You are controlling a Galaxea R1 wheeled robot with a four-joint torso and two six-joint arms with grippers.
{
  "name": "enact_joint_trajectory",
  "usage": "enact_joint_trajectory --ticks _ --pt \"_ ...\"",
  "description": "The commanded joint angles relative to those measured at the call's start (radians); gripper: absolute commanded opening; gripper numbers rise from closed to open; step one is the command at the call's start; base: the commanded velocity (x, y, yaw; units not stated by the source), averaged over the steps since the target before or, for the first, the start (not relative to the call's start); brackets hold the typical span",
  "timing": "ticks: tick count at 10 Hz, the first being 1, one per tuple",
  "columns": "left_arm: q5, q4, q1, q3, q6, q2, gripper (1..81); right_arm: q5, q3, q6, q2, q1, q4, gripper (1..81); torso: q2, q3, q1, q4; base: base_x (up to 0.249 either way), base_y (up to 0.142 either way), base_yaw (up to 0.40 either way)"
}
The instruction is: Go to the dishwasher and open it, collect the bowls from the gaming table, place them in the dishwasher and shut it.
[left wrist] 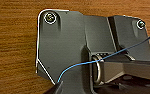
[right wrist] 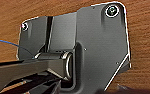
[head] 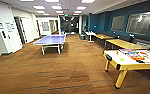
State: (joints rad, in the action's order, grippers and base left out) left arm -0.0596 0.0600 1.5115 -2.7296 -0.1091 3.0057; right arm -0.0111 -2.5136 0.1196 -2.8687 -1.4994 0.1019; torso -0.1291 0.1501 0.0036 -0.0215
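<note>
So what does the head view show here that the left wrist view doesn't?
Head view alone: a room with a blue table-tennis table, the long white-topped, yellow-edged gaming table bearing colourful game sheets and a small lime-green bowl, and plain yellow wooden tables along the blue wall. Left wrist view alone: a thin blue cable across the robot's own dark plate. Both: the brown wood-patterned floor.

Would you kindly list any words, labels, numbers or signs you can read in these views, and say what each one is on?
None can be read.
Notices on the white wall near the left doorway: too blurred to read.
Green ceiling sign at the far end of the room: glowing, lettering not legible.
Colourful board-game sheets on the gaming table: print too small and blurred.
Wrist views: no text on the brown carpet.
</note>
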Motion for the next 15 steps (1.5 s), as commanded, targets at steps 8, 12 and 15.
enact_joint_trajectory --ticks 8,12,15 --pt "0.049 0.004 -0.046 -0.001 0.0 0.003 81.1 -0.055 0.001 -0.006 0.0 0.055 -0.001 81.1 0.0 0.0 0.0 0.0 0.228 0.0 0.0" --pt "0.049 0.004 -0.046 -0.001 0.002 0.001 81.1 -0.058 0.001 -0.005 0.0 0.056 -0.002 81.1 0.0 0.0 0.0 0.0 0.228 0.0 0.0" --pt "0.05 0.004 -0.046 -0.001 0.002 0.003 81.1 -0.058 0.001 -0.005 -0.002 0.061 -0.005 81.1 0.0 0.0 0.0 0.0 0.206 0.0 0.0"
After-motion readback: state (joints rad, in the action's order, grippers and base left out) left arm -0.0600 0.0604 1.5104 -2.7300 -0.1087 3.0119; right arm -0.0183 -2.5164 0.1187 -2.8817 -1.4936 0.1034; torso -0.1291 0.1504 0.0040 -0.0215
